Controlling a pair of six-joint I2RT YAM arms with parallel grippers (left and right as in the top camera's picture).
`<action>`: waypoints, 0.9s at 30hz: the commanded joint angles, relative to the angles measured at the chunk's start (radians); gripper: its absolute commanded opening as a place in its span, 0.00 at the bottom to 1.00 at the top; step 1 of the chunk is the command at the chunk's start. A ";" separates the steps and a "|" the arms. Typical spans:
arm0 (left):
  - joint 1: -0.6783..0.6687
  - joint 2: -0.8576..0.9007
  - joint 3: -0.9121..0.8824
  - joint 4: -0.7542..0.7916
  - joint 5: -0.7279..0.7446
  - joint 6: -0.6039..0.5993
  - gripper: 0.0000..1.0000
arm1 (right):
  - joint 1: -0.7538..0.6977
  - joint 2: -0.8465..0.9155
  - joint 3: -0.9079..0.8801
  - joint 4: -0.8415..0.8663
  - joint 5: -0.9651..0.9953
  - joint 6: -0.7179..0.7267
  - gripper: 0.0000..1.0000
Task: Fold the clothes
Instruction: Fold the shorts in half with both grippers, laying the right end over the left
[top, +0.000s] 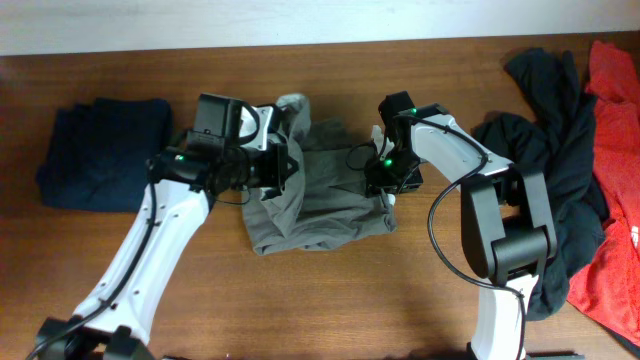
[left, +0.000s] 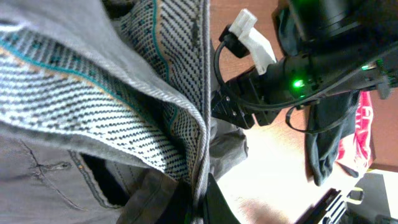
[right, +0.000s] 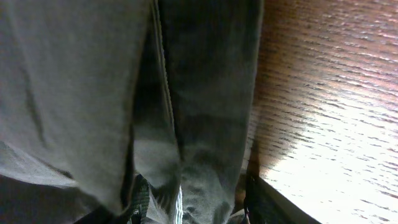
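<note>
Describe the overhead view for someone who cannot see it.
Crumpled grey trousers sit mid-table, held by a robot's left end effector on one side, with the right end effector part open at the other. A folded navy piece lies at image left; black clothes and red clothes pile at image right.

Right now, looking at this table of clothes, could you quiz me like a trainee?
1. True or false: the folded navy piece lies apart from the grey trousers.
2. Which garment do the left end effector and right end effector both reach? A) red B) grey trousers C) black
3. What colour is the garment nearest the overhead view's right edge?
Key: 1 true; 2 B; 3 red, the red garment.
</note>
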 joint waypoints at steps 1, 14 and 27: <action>-0.027 0.037 0.027 0.029 0.012 0.011 0.01 | -0.001 0.006 -0.019 0.014 0.009 0.005 0.54; -0.114 0.060 0.027 0.150 0.018 -0.117 0.00 | 0.059 0.006 -0.019 0.044 -0.029 0.040 0.54; -0.142 0.122 0.027 0.182 0.045 -0.117 0.01 | 0.102 0.005 -0.019 0.067 -0.024 0.058 0.54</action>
